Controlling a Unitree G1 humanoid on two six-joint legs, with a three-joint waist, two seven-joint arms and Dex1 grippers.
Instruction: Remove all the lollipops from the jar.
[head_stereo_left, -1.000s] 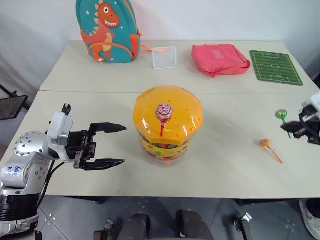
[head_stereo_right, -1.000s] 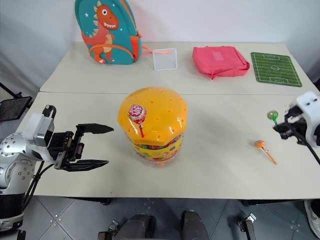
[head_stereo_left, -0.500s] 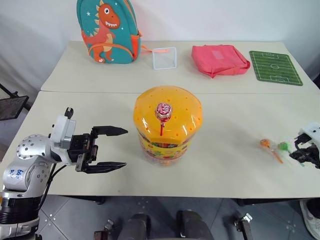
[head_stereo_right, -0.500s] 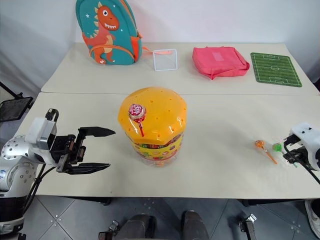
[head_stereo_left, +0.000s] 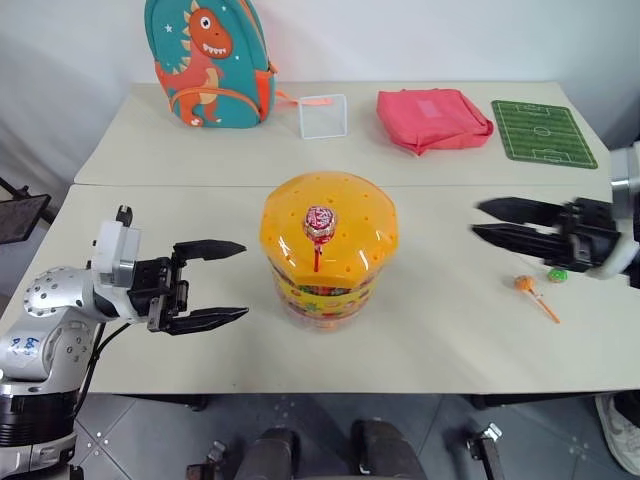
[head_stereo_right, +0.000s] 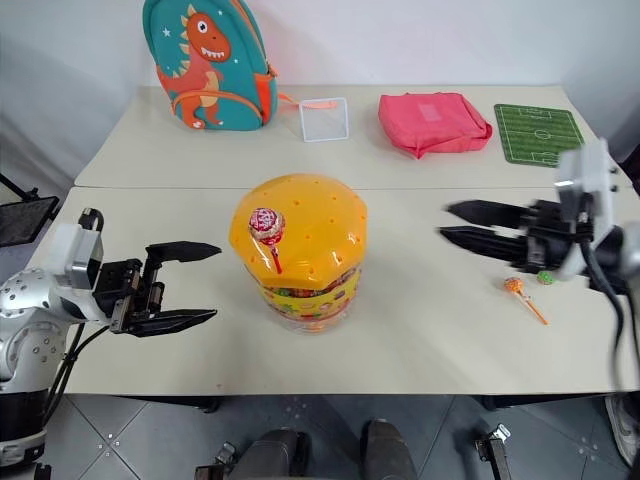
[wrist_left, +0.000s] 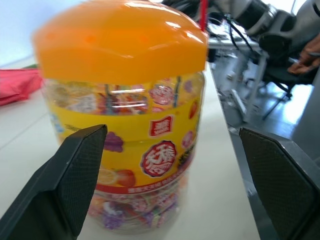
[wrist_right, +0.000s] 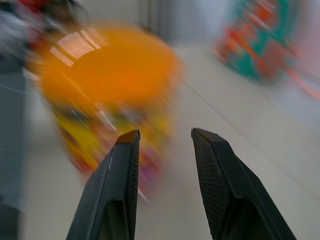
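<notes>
So the jar (head_stereo_left: 329, 250) sits a bit back from the front edge of the table (head_stereo_left: 430, 330), about mid-width. Left gripper (head_stereo_left: 225, 282) is level beside it on the left, jaws wide apart and nothing in them, not touching. Right gripper (head_stereo_left: 492, 220) is over on the right side, fingers parted a bit, empty, pointing at the jar but well clear of it.

One lollipop left: the red-pink lollipop (head_stereo_left: 319, 222), stuck by its stick in a hole on the front of the orange lid (head_stereo_left: 345, 205). The orange lollipop (head_stereo_left: 525, 285) and green lollipop (head_stereo_left: 557, 274) are already lying on the table toward the right edge, just beside each other.

Handling-wise I'd guess the lollipop weighs nothing, but the stick is thin and the wrapper looks slick and crinkly. I'd pinch the head, or the stick right below it, and pull straight along the stick so it doesn't jam in the hole. The jar looks full, so fairly heavy, but that glossy plastic could slide; steadying it by its wall seems smart.

Backpack (head_stereo_left: 207, 60), clear box (head_stereo_left: 324, 116), pink pouch (head_stereo_left: 432, 118) and green mat (head_stereo_left: 543, 132) are along the far edge, out of the way.
</notes>
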